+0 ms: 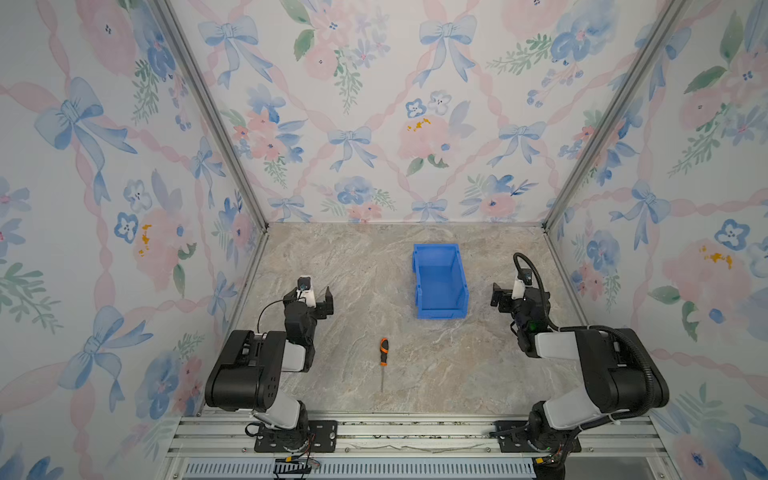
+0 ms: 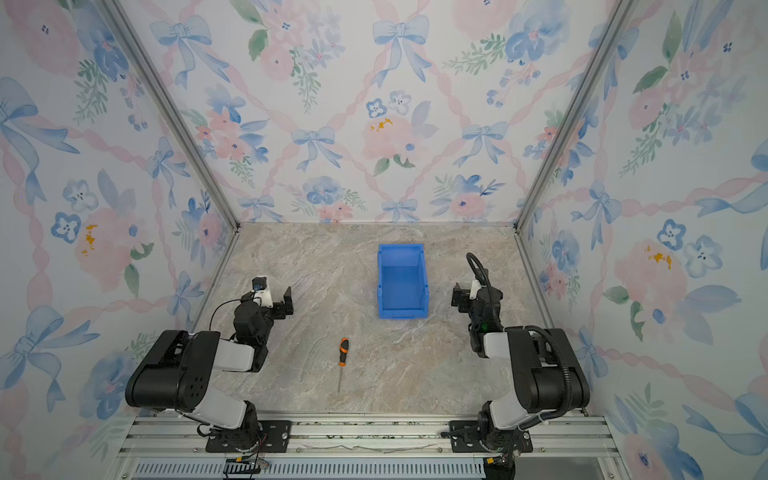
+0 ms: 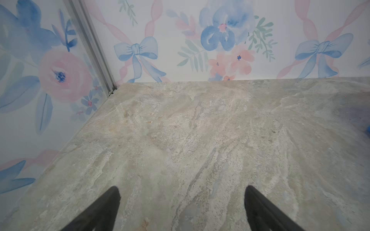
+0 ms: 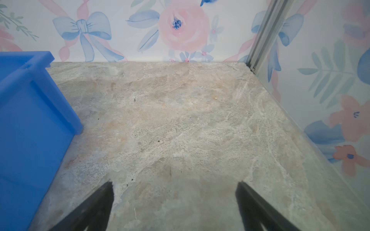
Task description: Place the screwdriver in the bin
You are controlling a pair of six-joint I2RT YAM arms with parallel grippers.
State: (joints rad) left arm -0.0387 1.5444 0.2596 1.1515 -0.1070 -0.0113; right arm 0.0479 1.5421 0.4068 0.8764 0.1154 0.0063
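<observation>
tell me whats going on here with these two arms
Nothing is being handled yet. The screwdriver lies flat on the table near the front, between the two arms, its handle pointing toward the back. The bin stands empty farther back, nearer the right arm. The left gripper and the right gripper are both open and hold nothing, each on its own side and away from the screwdriver.

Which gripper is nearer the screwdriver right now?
Left. The left gripper is back-left of the screwdriver; the right gripper is farther off, right of the bin.
</observation>
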